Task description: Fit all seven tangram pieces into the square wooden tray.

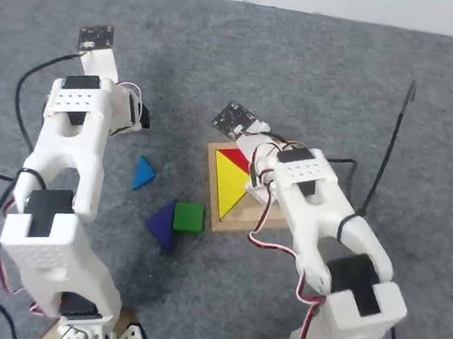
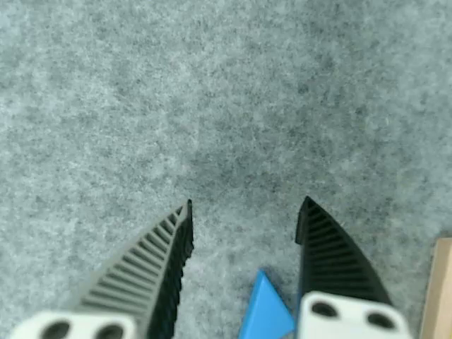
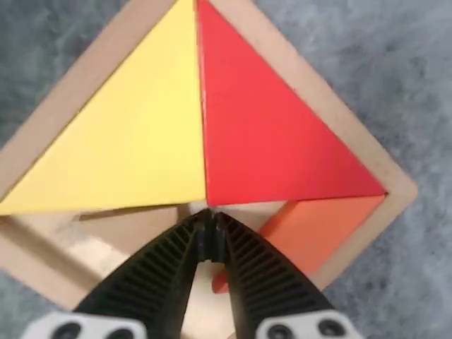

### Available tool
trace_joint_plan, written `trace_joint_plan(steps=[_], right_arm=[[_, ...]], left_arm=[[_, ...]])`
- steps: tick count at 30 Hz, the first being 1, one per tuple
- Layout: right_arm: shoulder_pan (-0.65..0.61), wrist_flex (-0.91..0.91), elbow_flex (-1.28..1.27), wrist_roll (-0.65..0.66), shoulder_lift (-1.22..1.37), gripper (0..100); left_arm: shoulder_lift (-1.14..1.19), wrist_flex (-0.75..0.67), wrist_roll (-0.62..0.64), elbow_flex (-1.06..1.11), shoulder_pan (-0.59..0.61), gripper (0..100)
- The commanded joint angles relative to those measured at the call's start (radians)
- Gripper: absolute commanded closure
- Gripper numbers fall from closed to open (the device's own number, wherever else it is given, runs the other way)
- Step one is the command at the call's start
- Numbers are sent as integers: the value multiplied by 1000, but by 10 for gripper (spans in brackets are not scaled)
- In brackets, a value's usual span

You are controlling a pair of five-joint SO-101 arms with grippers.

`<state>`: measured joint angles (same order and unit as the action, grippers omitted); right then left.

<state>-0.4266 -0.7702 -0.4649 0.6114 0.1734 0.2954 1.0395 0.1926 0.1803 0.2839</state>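
The square wooden tray (image 1: 224,217) lies mid-table and holds a yellow triangle (image 1: 228,181) and a red triangle (image 1: 238,158). In the right wrist view the yellow triangle (image 3: 120,148), red triangle (image 3: 272,134) and an orange piece (image 3: 314,229) sit in the tray (image 3: 42,247). My right gripper (image 3: 210,220) hovers shut over the tray's centre with nothing held. My left gripper (image 2: 244,212) stands open above the carpet, the light blue triangle (image 2: 267,311) between its fingers' bases. That blue triangle (image 1: 143,173) lies left of the tray, with a dark blue piece (image 1: 162,225) and green square (image 1: 189,217) nearer the front.
Grey carpet covers the table. Cables trail beside both arms, and a thin black rod (image 1: 395,135) stands right of the right arm. The tray's edge (image 2: 439,289) shows in the left wrist view. Open carpet lies beyond the left gripper.
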Motion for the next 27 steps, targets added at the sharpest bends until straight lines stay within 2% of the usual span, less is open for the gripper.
trace_joint_plan(steps=[1, 14, 19, 27], right_arm=[[8, 7, 49, 5, -12, 976], [22, 7, -244, -38, -424, 976], [1, 16, -350, -28, -412, 976], [-44, 53, -282, -21, -249, 976]], left_arm=[[-12, 8, 5, -39, -6, 761], [-12, 6, 5, -39, -6, 761], [-12, 8, 5, -39, -6, 761], [-12, 8, 5, -39, -6, 761]])
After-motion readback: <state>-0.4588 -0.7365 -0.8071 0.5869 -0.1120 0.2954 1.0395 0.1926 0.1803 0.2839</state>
